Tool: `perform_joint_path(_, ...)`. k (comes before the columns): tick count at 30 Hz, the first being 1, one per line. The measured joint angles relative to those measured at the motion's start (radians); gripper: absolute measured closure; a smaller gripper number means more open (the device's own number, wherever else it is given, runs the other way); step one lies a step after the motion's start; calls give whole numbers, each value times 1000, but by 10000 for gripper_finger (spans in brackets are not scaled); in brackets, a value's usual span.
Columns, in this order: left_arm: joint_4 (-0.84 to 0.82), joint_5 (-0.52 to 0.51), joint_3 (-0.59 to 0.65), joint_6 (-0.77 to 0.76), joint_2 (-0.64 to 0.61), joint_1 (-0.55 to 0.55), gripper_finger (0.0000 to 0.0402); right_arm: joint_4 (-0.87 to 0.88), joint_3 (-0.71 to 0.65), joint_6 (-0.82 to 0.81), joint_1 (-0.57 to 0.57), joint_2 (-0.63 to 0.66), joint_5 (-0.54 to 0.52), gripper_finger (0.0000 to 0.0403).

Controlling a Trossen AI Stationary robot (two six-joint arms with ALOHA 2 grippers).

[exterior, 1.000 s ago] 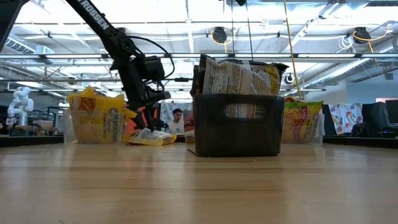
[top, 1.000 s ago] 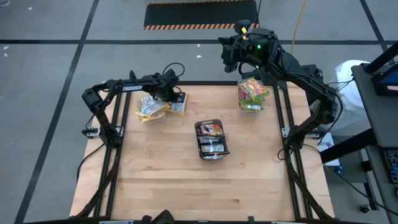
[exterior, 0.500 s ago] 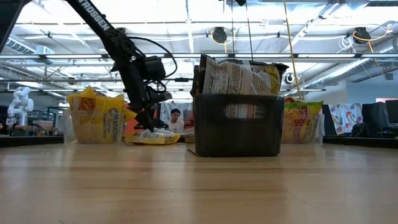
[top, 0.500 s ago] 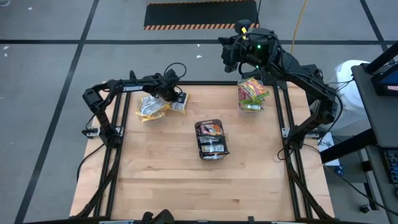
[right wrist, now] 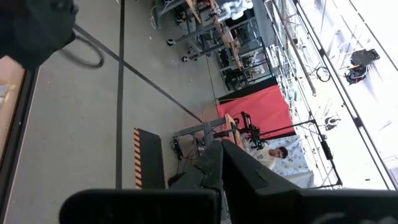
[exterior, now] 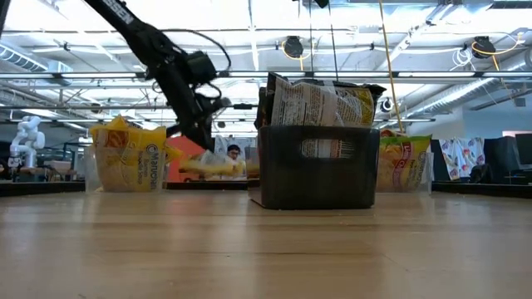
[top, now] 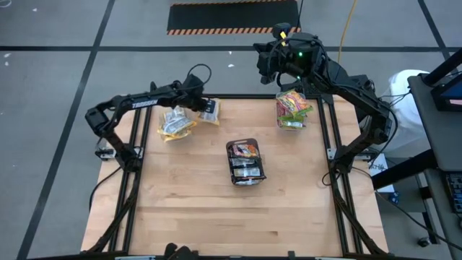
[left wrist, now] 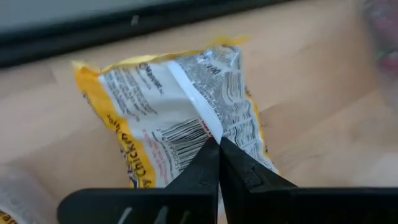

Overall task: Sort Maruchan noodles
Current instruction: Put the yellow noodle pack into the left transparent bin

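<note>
High view: wooden table (top: 216,209). Left gripper (top: 204,108) sits near the far-left corner, jaws pinched shut on a yellow noodle packet (top: 210,110) at the far edge. Just beside it, a clear tub of yellow packets (top: 175,124). Dark grey tray (top: 245,162) at the table's middle, packed with dark packets. Second clear tub (top: 292,108) near the far-right corner holds green-edged pink packets. Right gripper (top: 268,61) hangs beyond the far edge, off the table, near that tub.

Low view: left arm comes down from the upper left; the yellow packet (exterior: 212,165) hangs lifted clear of the table, between the yellow tub (exterior: 129,155) and the tray (exterior: 317,164). Packets stick up above the tray's rim. Pink-packet tub (exterior: 405,164) behind the tray's right side.

Left wrist view: left gripper (left wrist: 219,144) fingertips closed together on the packet's (left wrist: 180,112) centre seam, barcode side up, wood beneath.

Right wrist view: right gripper (right wrist: 221,148) fingers shut together, nothing between them, pointing nearly level across the room; a person (right wrist: 268,155) far off.
</note>
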State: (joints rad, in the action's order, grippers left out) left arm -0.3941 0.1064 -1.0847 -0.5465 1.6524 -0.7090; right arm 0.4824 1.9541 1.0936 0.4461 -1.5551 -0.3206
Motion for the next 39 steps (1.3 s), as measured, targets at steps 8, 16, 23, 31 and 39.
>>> perform_joint_path(8, 3, -22, -2, 2, -108, -4, 401, 0, 0, 0, 0, 0, 0, 403)
perform_joint_path(16, -36, -89, -3, 19, -232, -14, 401, 0, 0, 0, 0, 0, 0, 403)
perform_joint_path(23, -153, -91, -3, 13, -326, -25, 401, -1, 0, 0, 0, 0, 0, 403)
perform_joint_path(31, -408, -107, -3, -15, -407, -31, 401, -1, 0, -5, 0, 0, 0, 403)
perform_joint_path(39, -535, -108, -3, -29, -477, -31, 401, -15, 0, -7, 0, 0, 0, 403)
